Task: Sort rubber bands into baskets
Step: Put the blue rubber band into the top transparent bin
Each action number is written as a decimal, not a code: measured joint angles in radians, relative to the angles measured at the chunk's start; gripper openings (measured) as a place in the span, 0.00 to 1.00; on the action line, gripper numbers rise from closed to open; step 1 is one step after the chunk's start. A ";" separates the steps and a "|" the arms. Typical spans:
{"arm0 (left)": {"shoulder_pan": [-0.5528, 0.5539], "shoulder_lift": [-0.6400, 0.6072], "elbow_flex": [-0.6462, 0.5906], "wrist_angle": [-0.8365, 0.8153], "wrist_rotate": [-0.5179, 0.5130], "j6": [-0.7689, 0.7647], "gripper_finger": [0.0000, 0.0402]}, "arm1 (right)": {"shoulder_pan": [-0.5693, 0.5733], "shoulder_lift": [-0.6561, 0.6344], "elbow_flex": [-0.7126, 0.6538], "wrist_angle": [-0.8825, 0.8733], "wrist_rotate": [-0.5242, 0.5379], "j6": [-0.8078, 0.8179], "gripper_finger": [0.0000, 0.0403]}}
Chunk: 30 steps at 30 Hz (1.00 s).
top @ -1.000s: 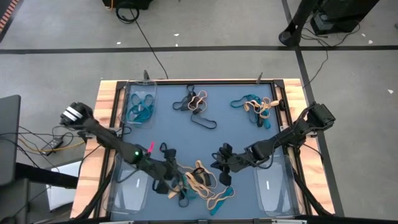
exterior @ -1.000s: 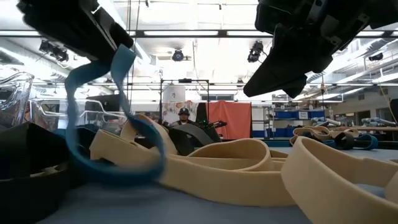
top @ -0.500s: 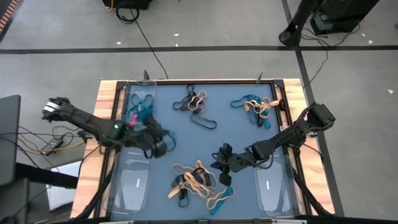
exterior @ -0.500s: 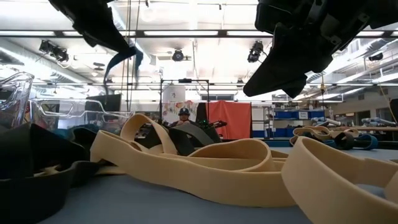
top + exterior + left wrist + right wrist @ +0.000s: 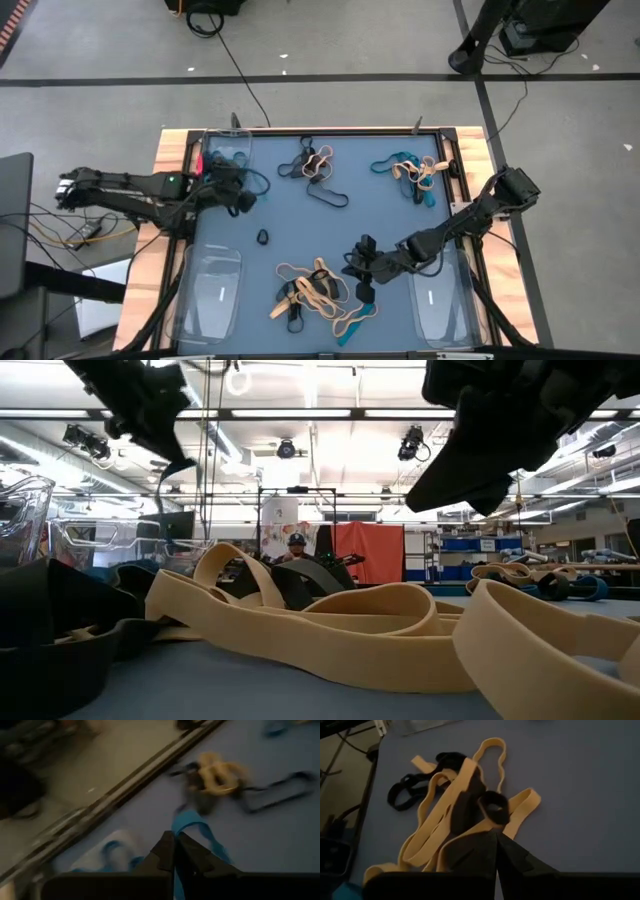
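Counts from my overhead view:
- Arms: two, left arm [image 5: 130, 190], right arm [image 5: 460, 222].
- Clear trays: I see three, far-left tray [image 5: 209, 147], near-left tray [image 5: 210, 300], near-right tray [image 5: 437, 310].
- Band clusters on mat: three, far-middle cluster [image 5: 316, 168], far-right cluster [image 5: 412, 172], near cluster [image 5: 318, 292].
- Lone black band [image 5: 263, 237]: one.
- Single bands inside clusters: too tangled, can't count.

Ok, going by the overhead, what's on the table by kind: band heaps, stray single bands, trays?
Loose heaps of rubber bands: 3
Lone black band: 1
Clear trays that show plainly: 3, one of them holding teal bands
Total: 7
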 joint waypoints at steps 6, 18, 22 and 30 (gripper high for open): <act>0.161 0.000 0.000 -0.109 -0.015 -0.023 0.05 | 0.026 0.000 0.000 -0.003 -0.003 0.005 0.05; 0.406 0.013 0.000 -0.247 0.007 0.065 0.05 | 0.065 0.000 0.000 -0.011 -0.033 0.000 0.17; 0.460 0.019 0.000 -0.283 0.069 0.066 0.05 | 0.084 0.000 0.000 -0.018 0.028 -0.001 0.23; 0.570 0.052 0.000 -0.353 0.151 0.061 0.08 | 0.104 0.000 0.000 -0.040 0.019 -0.001 0.37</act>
